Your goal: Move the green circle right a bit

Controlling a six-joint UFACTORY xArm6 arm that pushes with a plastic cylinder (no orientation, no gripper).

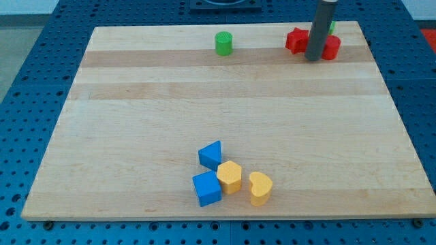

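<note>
The green circle [223, 43] is a short green cylinder near the view's top, a little right of the middle of the wooden board [136, 122]. My tip [313, 58] is at the lower end of the dark rod, well to the view's right of the green circle. It stands between two red blocks, a red star-like block [296, 41] on its left and a red block [331, 47] on its right. A sliver of another green block [332, 27] shows behind the rod.
Near the view's bottom sits a tight cluster: a blue triangular block [211, 154], a blue cube [207, 188], a yellow hexagonal block [230, 177] and a yellow heart-shaped block [260, 188]. A blue perforated table surrounds the board.
</note>
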